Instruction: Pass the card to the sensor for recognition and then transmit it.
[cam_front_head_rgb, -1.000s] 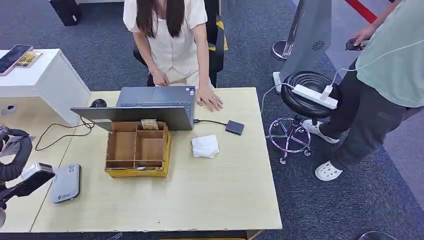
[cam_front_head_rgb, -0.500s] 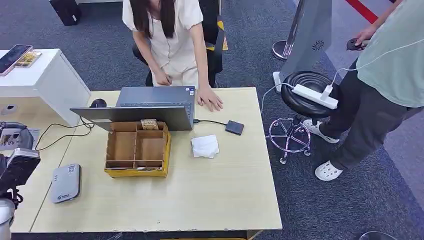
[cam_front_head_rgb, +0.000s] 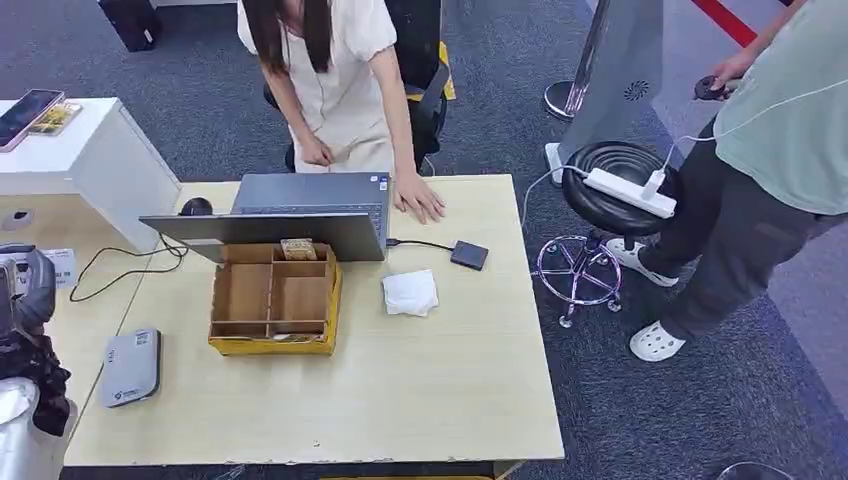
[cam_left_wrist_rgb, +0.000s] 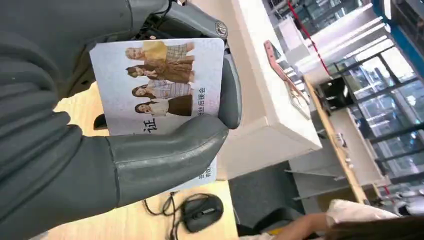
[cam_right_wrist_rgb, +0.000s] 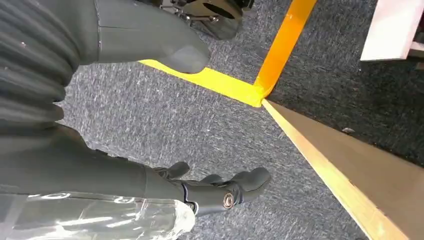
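The pale wooden desk (cam_front_head_rgb: 440, 390) stood before me on grey carpet. My left hand (cam_left_wrist_rgb: 75, 145) pinched the card (cam_left_wrist_rgb: 160, 85) just left of the grey sensor (cam_front_head_rgb: 131, 366), scan and handover seemingly still ahead. My right hand (cam_right_wrist_rgb: 125, 150) hung empty, fingers loosely apart. Beyond the sensor, a person (cam_front_head_rgb: 340, 80) leaned on the desk.

Card (cam_left_wrist_rgb: 157, 82) reads "证" and "粉丝后援会".

Grey ribbed cover, thick grey thumb, darker fingers on left hand (cam_left_wrist_rgb: 125, 145).
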